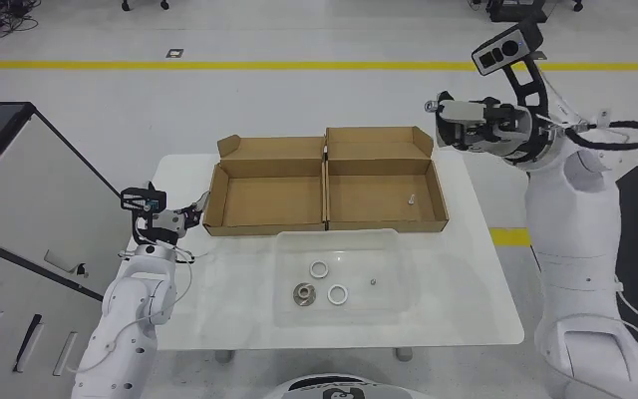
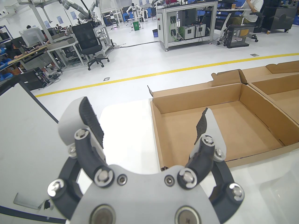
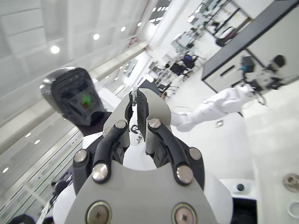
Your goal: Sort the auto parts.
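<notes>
Nearest: clear tray [image 1: 384,307] w/ white ring [image 1: 320,268], second ring [image 1: 338,295], metal flange [image 1: 303,293] and tiny fastener [image 1: 372,282], all unsorted.
Mid: L gripper [image 2: 146,111] at table edge beside left carton [image 1: 264,199], claw wide, empty. Right carton [image 1: 369,199] has one small pin [image 1: 410,198].
Far: R gripper [image 3: 135,99] raised near right carton's far corner, pinched on threaded screw [image 3: 133,94].
Step, prob.: placing screw. Next calls for lowering over right carton by similar pin, then release; tiny part may bounce.

Matt cardboard box [image 1: 269,202], clear, likely plastic tray [image 1: 379,254]
</notes>
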Robot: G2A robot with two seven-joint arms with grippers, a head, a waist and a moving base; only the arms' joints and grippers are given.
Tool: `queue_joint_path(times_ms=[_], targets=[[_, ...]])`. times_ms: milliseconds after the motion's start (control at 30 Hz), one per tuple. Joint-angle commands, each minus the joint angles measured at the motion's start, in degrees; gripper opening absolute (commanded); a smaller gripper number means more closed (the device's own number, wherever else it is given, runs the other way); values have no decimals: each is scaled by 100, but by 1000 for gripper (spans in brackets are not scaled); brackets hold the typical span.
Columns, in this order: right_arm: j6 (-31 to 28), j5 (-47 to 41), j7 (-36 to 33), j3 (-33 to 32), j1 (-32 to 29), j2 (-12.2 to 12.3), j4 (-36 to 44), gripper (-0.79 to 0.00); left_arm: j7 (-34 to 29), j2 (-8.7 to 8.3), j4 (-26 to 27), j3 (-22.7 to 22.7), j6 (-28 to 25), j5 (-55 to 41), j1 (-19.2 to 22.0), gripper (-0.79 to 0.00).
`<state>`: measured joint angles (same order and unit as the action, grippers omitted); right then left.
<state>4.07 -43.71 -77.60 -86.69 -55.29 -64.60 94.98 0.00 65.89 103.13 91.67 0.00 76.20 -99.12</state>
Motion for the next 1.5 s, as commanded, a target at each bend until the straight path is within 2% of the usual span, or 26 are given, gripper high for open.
queue_joint_path(times_ms=[0,267,500,733,1067,1467], targets=[[49,741,-58,-116,22,67,-25,-785,0,0,0,0,0,0,0,0],[-8,3204,-406,44,441,295,-354,-785,0,0,0,0,0,0,0,0],[-164,4928,-424,752,903,373,-703,-785,0,0,0,0,0,0,0,0],[-302,6188,-533,1509,1261,390,-960,-785,0,0,0,0,0,0,0,0],[-246,7114,-523,2455,1658,307,-1599,-785,0,0,0,0,0,0,0,0],[176,7779,44,3583,1997,14,-2762,-785,0,0,0,0,0,0,0,0]])
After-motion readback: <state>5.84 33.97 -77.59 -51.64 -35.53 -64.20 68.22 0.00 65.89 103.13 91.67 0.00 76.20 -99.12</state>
